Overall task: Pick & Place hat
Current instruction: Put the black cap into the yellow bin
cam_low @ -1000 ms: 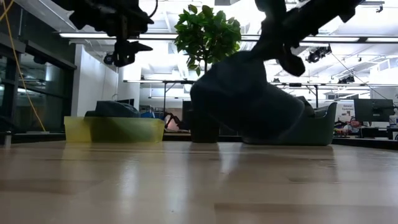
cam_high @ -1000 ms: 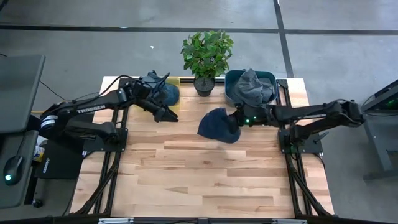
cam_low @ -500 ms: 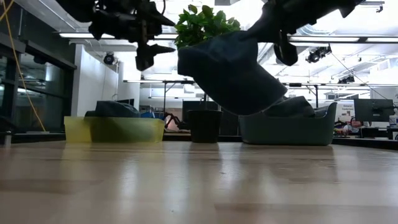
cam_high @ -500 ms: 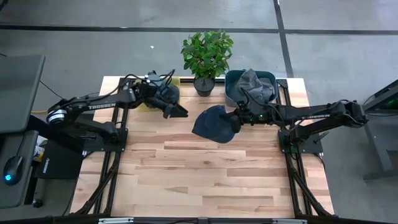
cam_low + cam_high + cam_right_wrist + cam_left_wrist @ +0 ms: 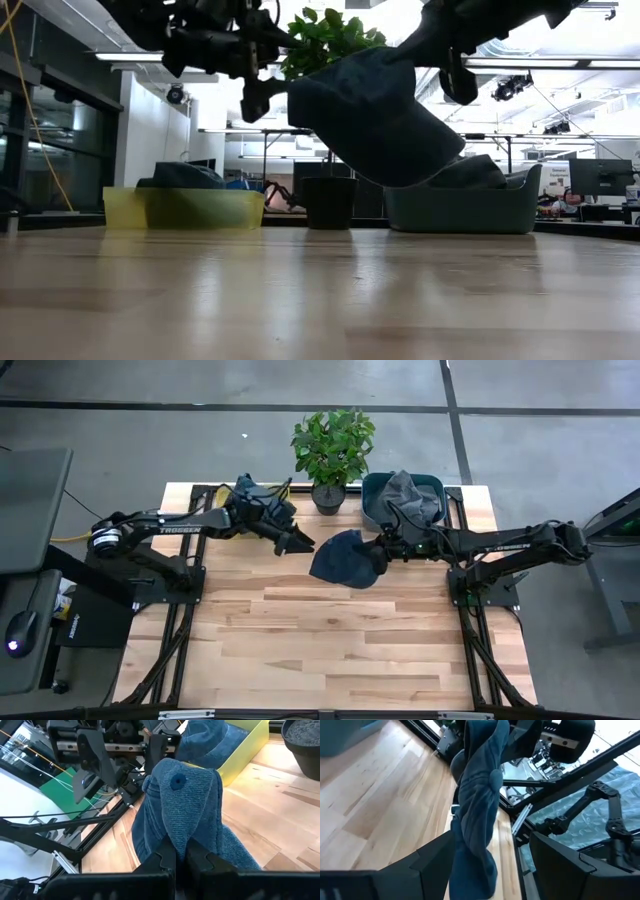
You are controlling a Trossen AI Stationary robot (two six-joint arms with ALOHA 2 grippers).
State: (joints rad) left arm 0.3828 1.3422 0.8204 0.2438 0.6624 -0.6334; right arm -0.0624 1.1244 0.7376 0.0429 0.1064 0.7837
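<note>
1. Dark blue knit hat [image 5: 346, 559] hangs in the air above the bench [image 5: 340, 650], mid-width, toward the back edge. Low view shows it clear of the wood, drooping down and tilted.
2. Right tool [image 5: 380, 547] is clenched on the hat's edge; right wrist view has both fingers [image 5: 165, 857] pinched tight into the fabric, button on the crown facing the camera.
3. Left tool [image 5: 300, 543] sits just beside the hat on its left side, fingers spread wide, gripping nothing. In the left wrist view the hat [image 5: 475, 815] hangs between the two open fingers [image 5: 432, 862]; can't tell if they touch it.
4. Teal bin [image 5: 372, 488] at back right, behind the right tool, with a grey hat [image 5: 405, 500] piled in it.
5. Potted plant [image 5: 332, 450] at back centre, between the bins.
6. Yellow bin [image 5: 283, 490] at back left, mostly covered by the left arm from above; another blue hat [image 5: 210, 742] lies in it, seen in the right wrist view.
</note>
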